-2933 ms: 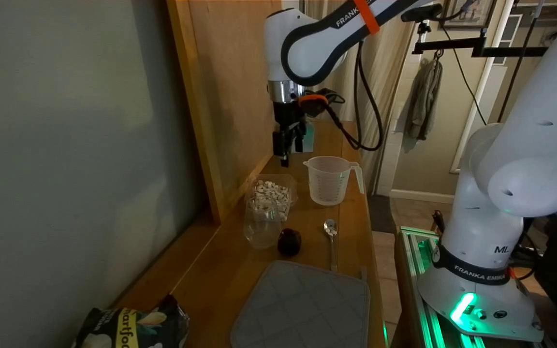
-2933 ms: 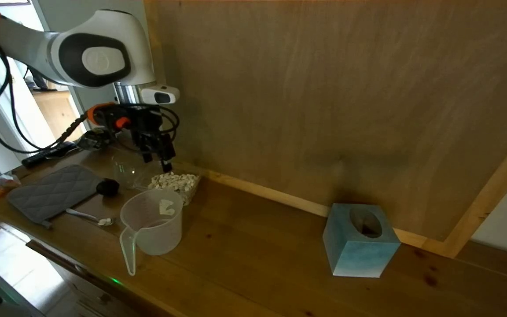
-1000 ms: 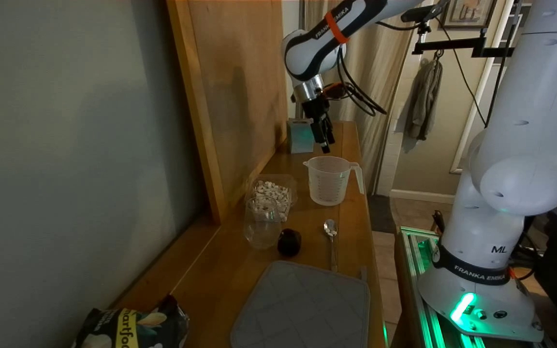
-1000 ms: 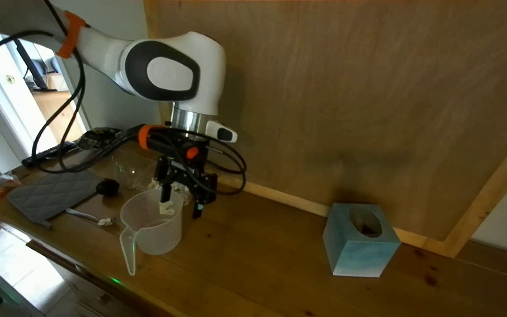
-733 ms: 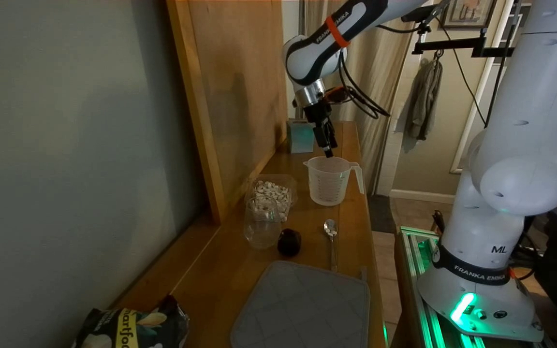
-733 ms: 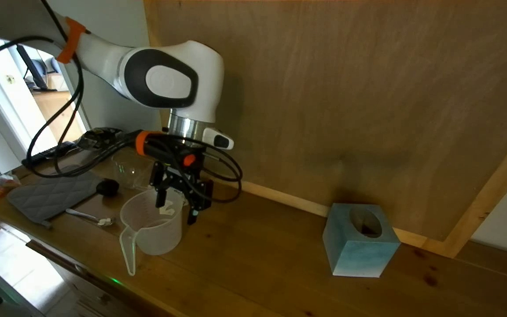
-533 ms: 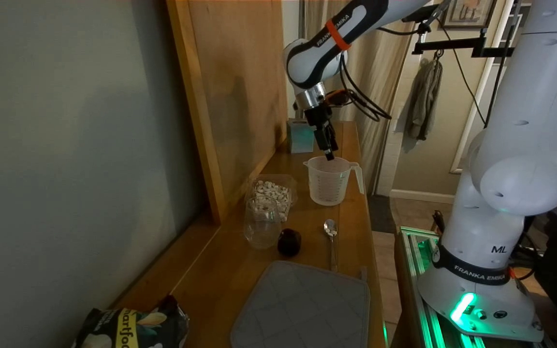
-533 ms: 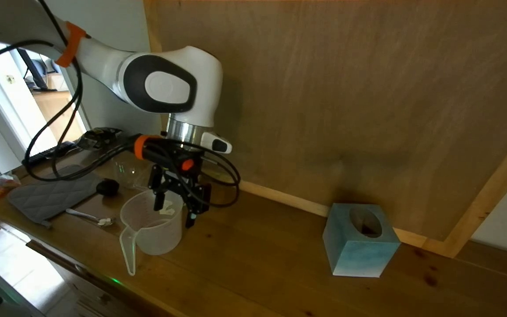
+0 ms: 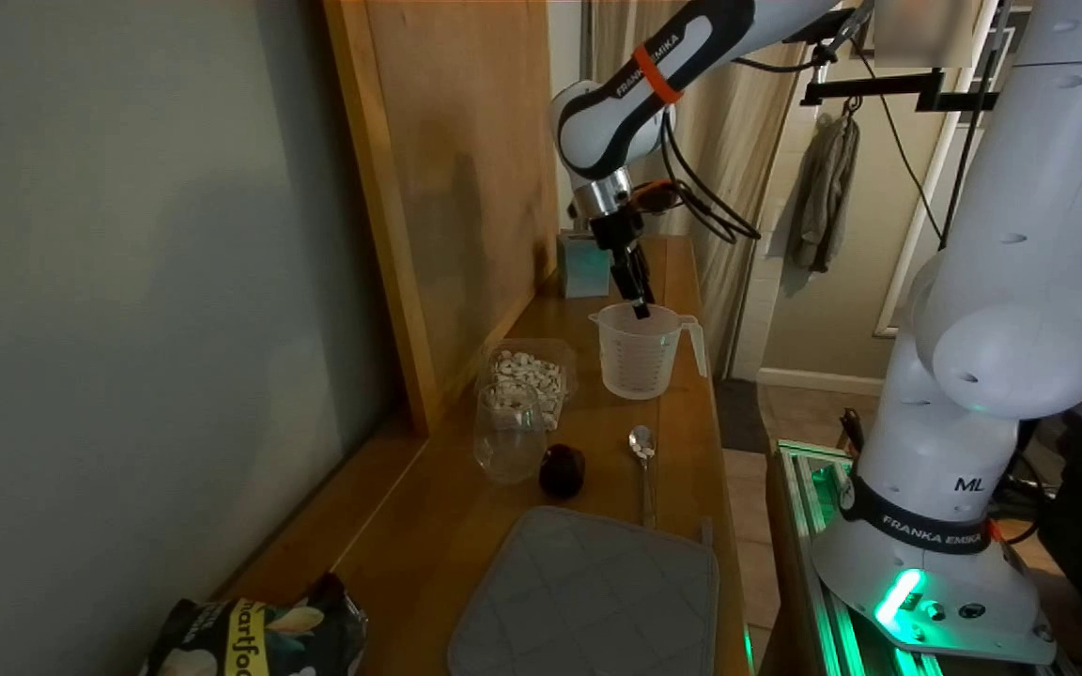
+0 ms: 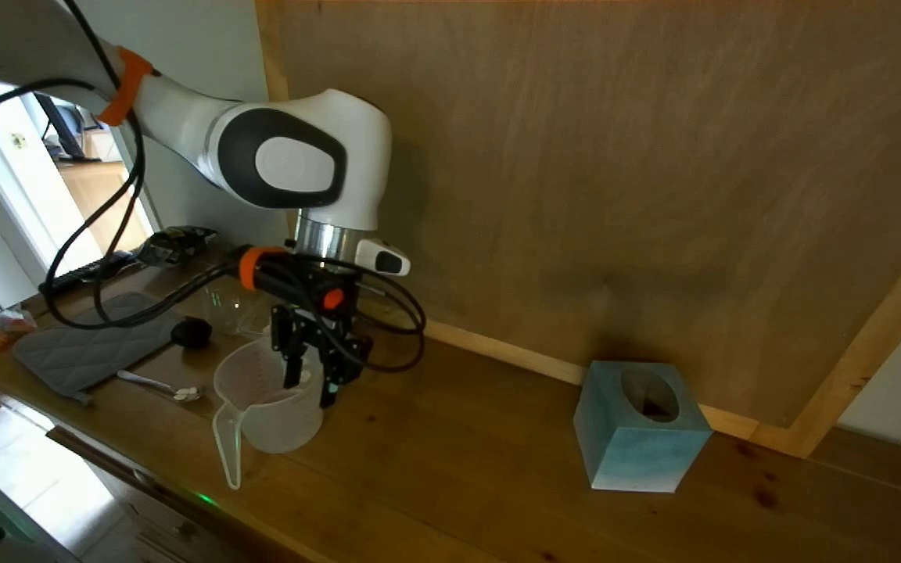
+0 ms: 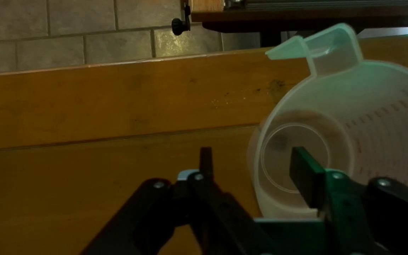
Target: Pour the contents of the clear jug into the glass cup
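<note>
The claw (image 11: 253, 161) had its jaws clearly apart, one in or just above the mouth of the clear jug (image 10: 282, 426) and one outside, and it gripped nothing. The jug stood upright on the wooden table (image 10: 466, 438). If the jaws closed too near the rim, its flaring side could slip or turn during the tilting. Farther, the glass cup (image 9: 505, 451) stood beside a dark round object (image 9: 562, 471), which a low carry might hit.
</note>
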